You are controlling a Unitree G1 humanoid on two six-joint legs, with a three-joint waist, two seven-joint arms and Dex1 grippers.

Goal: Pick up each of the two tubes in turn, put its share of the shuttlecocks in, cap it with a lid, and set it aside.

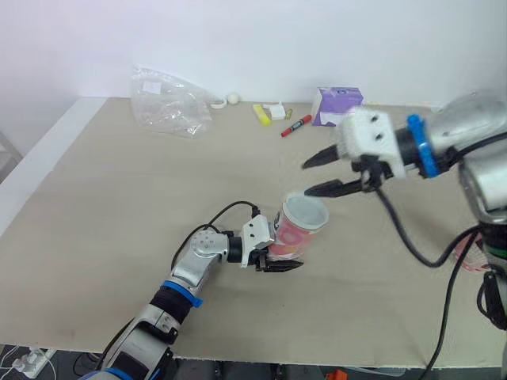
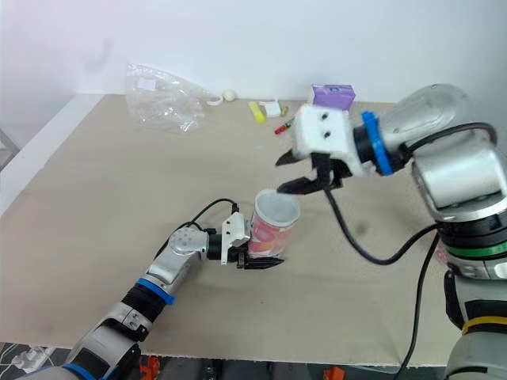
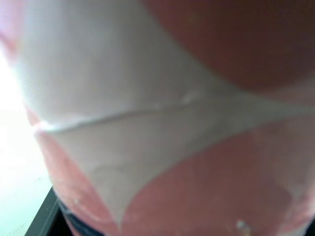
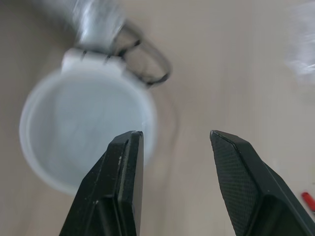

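You have the tube (image 1: 291, 239) pinched in your left gripper (image 1: 280, 262), its lid (image 1: 306, 211) not on, with your right gripper (image 1: 306, 177) spread just above its open top, so this one still needs capping and setting aside; the other tube's progress I cannot tell.

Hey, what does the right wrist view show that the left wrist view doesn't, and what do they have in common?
Right wrist view: the right gripper, open, poised over the white round top of the tube, with the table and a black cable beyond it. Left wrist view: the tube's pink and white side wall, seen very close. Shared: the tube itself, which the left gripper holds upright on the table.
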